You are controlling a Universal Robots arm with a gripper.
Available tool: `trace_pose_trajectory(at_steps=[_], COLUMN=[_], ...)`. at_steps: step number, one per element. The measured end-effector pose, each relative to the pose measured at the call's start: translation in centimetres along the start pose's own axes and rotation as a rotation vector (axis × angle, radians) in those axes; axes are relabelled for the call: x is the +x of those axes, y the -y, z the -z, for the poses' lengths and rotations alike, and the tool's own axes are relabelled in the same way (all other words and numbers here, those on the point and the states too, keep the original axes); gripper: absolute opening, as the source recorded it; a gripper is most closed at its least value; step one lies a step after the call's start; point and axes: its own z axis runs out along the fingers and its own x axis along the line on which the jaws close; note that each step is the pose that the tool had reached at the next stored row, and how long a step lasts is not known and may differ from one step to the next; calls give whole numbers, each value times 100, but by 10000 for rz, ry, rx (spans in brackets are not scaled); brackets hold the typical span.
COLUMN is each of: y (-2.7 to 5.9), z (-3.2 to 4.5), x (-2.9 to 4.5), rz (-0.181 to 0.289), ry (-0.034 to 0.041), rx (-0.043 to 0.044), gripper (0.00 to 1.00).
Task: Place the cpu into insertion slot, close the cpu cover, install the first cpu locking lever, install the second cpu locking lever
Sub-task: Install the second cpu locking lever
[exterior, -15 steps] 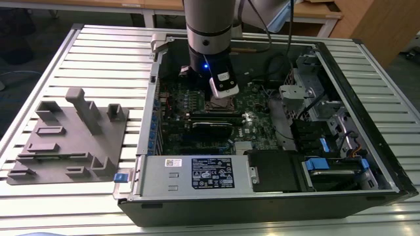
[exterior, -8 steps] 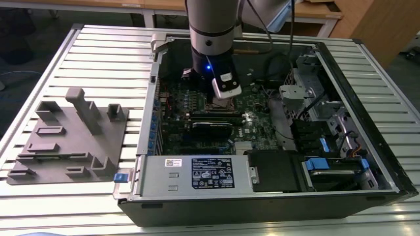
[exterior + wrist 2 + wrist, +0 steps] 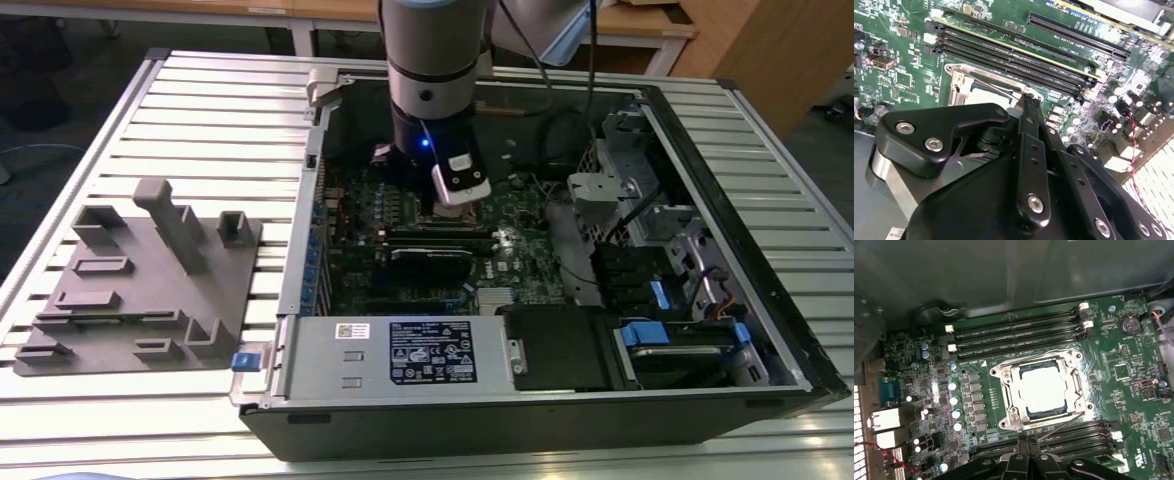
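End effector poised over a seated CPU inside an open computer case

The end effector [image 3: 1026, 452], its black fingers [image 3: 1030, 130] drawn together to a narrow tip, hovers just beside the insertion slot [image 3: 1043, 390], near a thin metal lever [image 3: 1061, 426] that runs along the socket's edge; whether the tip touches the lever cannot be told. The cpu [image 3: 1044, 389] lies flat in the slot, its pale metal top showing through the window of the cpu cover [image 3: 1013, 390], which lies down over it. Long black memory slots [image 3: 1016, 332] flank the socket on two sides of the green motherboard [image 3: 1134, 405]. In the exterior view the arm [image 3: 433, 70] reaches down into the open computer case [image 3: 534, 415], which rests on a slatted counter [image 3: 200, 110], with a grey fixture block [image 3: 140, 290] at the exterior view's left.
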Motion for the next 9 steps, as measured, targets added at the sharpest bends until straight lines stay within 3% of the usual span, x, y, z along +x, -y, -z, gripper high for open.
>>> trace_pose_trajectory(at_steps=[6,9], y=[11,13], z=[-101,-110], x=[7,10], rz=[-1,-1], ry=[-1,-1], rx=[2,1], gripper=[11,11])
